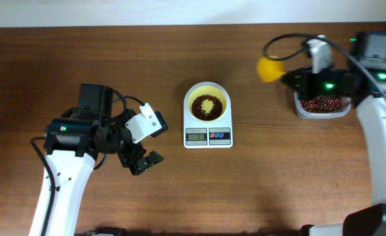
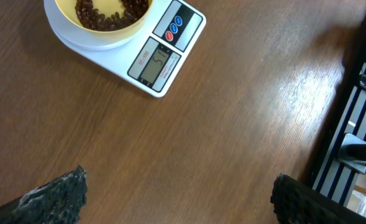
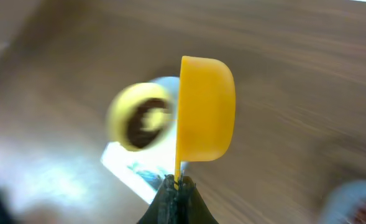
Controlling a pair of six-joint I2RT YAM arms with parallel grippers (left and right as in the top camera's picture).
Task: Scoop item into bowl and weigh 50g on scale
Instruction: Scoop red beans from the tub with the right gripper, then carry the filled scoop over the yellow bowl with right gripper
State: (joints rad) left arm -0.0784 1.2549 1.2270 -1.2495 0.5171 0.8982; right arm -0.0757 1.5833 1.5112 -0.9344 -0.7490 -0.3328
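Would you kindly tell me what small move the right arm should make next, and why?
Probably carry the yellow scoop over the tub of beans. The right gripper holds it on edge, apparently emptied, the bowl on the scale already has beans, and the display is too small to read.

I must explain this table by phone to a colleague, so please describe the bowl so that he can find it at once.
On the brown table, look near the middle for the white scale. On its platform sits the bowl: round, pale yellow, with dark red-brown beans inside. The yellow scoop to the right is held in the air, and the tub farther right is clear plastic.
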